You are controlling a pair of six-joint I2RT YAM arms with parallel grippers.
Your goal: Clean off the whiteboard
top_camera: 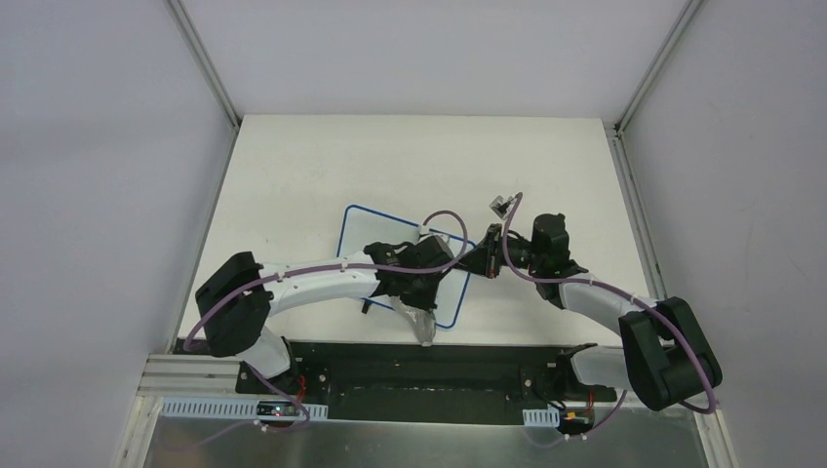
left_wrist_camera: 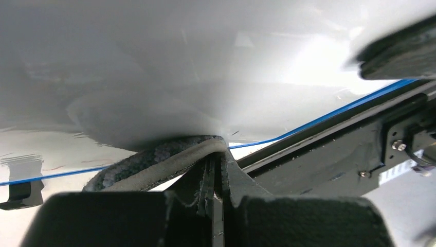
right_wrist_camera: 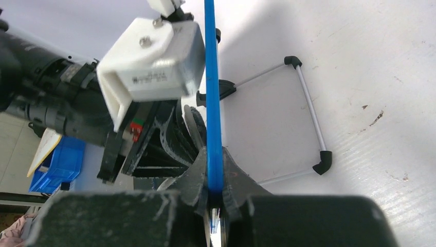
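The whiteboard point(top_camera: 366, 232), white with a thin blue frame, lies slanted at mid-table. My left gripper point(top_camera: 417, 297) hovers over its near right part, shut on a small grey cloth point(top_camera: 421, 327). In the left wrist view the cloth point(left_wrist_camera: 154, 157) is folded between the shut jaws of the left gripper point(left_wrist_camera: 218, 159) and pressed against the whiteboard point(left_wrist_camera: 180, 62). My right gripper point(top_camera: 485, 256) holds the board's right edge. In the right wrist view the whiteboard's blue frame point(right_wrist_camera: 213, 103) runs edge-on into the right gripper point(right_wrist_camera: 215, 191), which is shut on it.
A thin wire stand with black corner feet point(right_wrist_camera: 309, 105) juts from the board's back onto the table. The left arm's white camera housing point(right_wrist_camera: 151, 69) sits close to the board's frame. A black base plate point(top_camera: 419, 356) lines the near table edge. Grey walls enclose both sides.
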